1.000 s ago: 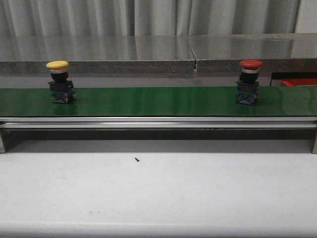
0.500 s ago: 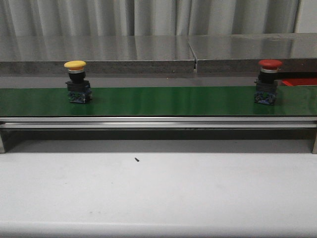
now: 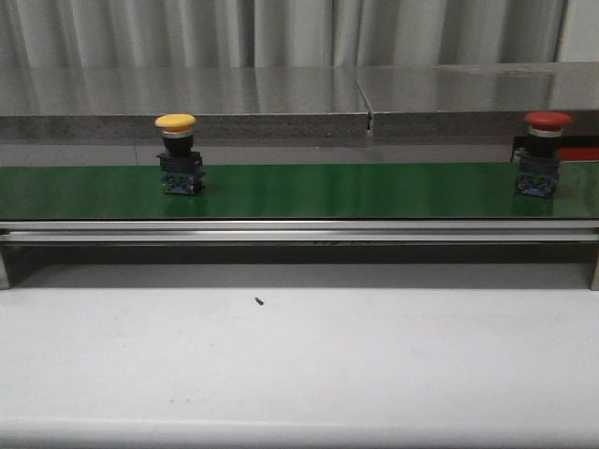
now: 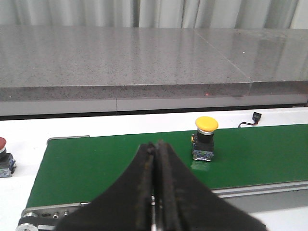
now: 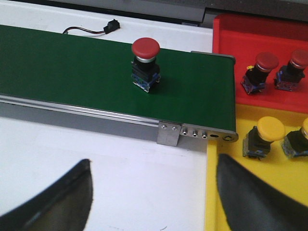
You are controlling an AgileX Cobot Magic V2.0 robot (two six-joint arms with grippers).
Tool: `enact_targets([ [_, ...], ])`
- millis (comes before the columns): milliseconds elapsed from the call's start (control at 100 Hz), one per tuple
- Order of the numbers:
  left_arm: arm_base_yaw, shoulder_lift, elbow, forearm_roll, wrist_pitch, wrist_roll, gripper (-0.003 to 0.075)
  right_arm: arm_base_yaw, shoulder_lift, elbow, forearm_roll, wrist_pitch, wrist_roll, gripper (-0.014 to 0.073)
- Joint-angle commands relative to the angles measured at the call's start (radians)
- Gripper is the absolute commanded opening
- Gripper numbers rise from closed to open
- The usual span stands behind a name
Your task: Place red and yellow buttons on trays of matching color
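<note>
Starting at jaws: left gripper has its dark fingers pressed flat together, no gap, nothing between them. Right gripper spread wide, two curved black fingers far apart, nothing held; white tabletop shows between them.

Beyond left gripper: yellow button stands upright on green conveyor belt, long axis vertical, domed glossy cap facing up, black cylindrical neck, squarish blue/black contact block at base touching belt. In front view same yellow button sits left of centre on belt. Belt matte green w/ faint sheen, flat, long axis running left-right; brushed aluminium rail along near edge.

Beyond right gripper: red button upright on belt near its right end, mushroom cap up, metal ring under cap, block slightly turned relative to belt edge. Front view: red button near right edge of frame.

Past belt end: red tray w/ two red buttons in it; yellow tray nearer the robot, touching red tray, w/ two yellow buttons, one cut by frame edge. Trays smooth plastic.

Speckled grey stone-like ledge behind belt, pleated curtain behind that. Small black connector on a wire lies on white surface beyond belt.
</note>
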Motion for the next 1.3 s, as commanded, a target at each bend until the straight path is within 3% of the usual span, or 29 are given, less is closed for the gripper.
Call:
enact_targets([
  [0, -0.008, 0.001, -0.026, -0.029, -0.045, -0.005, -0.0019, 0.001, 0.057, -0.046, 0.024, -0.089, -0.005, 0.0624],
  [210, -0.008, 0.001, -0.026, -0.029, -0.045, -0.005, -0.0019, 0.001, 0.338, -0.159, 0.022, -0.094, -0.006, 0.0624],
  [480, -0.008, 0.001, -0.026, -0.029, -0.045, -0.005, -0.0019, 0.001, 0.732, -0.423, 0.009, -0.072, -0.013, 0.0624],
  [890, -0.008, 0.001, -0.026, -0.029, -0.045, -0.005, -0.0019, 0.003, 1.064, -0.699, -0.003, -0.044, -0.013, 0.0615],
  [980, -0.008, 0.001, -0.026, -0.029, -0.045, -0.005, -0.0019, 0.003, 1.102, -0.729, -0.003, -0.017, -0.013, 0.0512],
  [1130, -0.008, 0.001, -0.026, -0.029, -0.045, -0.005, -0.0019, 0.002, 1.111, -0.760, -0.003, 0.062, -0.008, 0.0156],
  [1180, -0.008, 0.001, -0.026, -0.029, -0.045, -0.005, -0.0019, 0.000, 1.106, -0.777, -0.003, 0.074, -0.005, 0.0118],
  [1290, -0.008, 0.001, -0.026, -0.029, -0.045, -0.005, -0.0019, -0.008, 1.105, -0.859, -0.003, 0.098, -0.001, 0.0120],
])
